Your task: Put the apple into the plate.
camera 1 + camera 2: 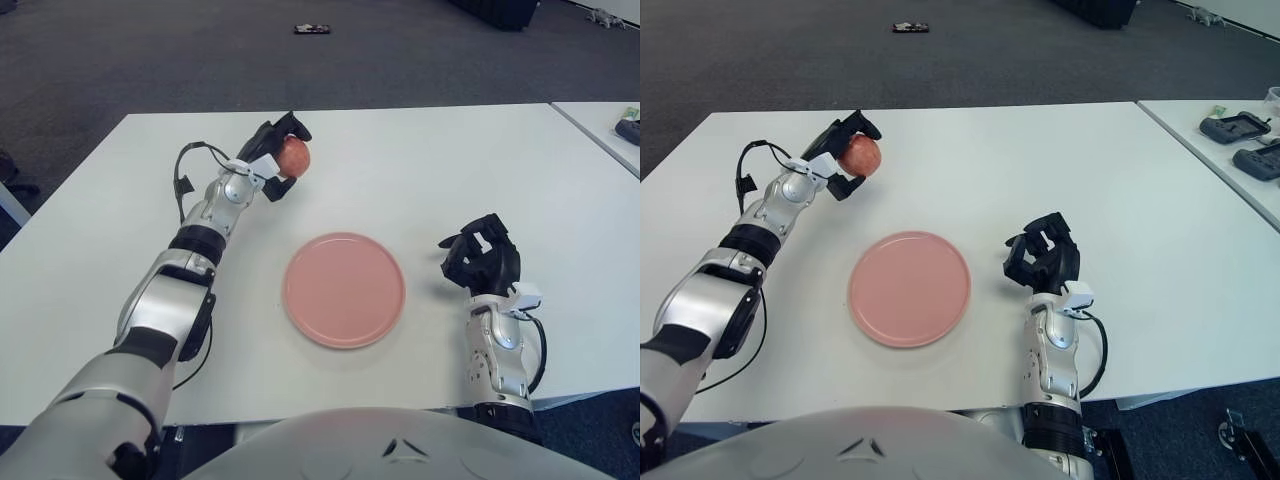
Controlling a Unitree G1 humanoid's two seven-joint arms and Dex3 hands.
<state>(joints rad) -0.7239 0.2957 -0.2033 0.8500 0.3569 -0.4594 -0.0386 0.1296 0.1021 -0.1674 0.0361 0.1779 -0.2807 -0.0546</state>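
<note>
1. We hold the apple [294, 156] in our left hand [279, 158], fingers curled around it, and it looks to be off the white table [420, 160]; it sits well apart from the plate, at about 11 o'clock from the plate's centre.

2. The pink plate [345, 290] lies flat on the table in front of us, with nothing on it.

3. Our right hand [483, 255] shows at 3 o'clock of the plate, just beside its rim and apart from it, fingers curled and holding nothing. We cannot tell whether it touches the table.

4. We judge the step in hand to be the carry: the apple is grasped but not yet over the plate.

5. The next move, as we read it, calls for bringing the left hand toward 5 o'clock until the apple is above the middle of the plate, lowering it close to the surface, and only then opening the fingers.

6. A round apple may roll if let go from too high or near the rim, so a low, centred release seems wise.
</note>
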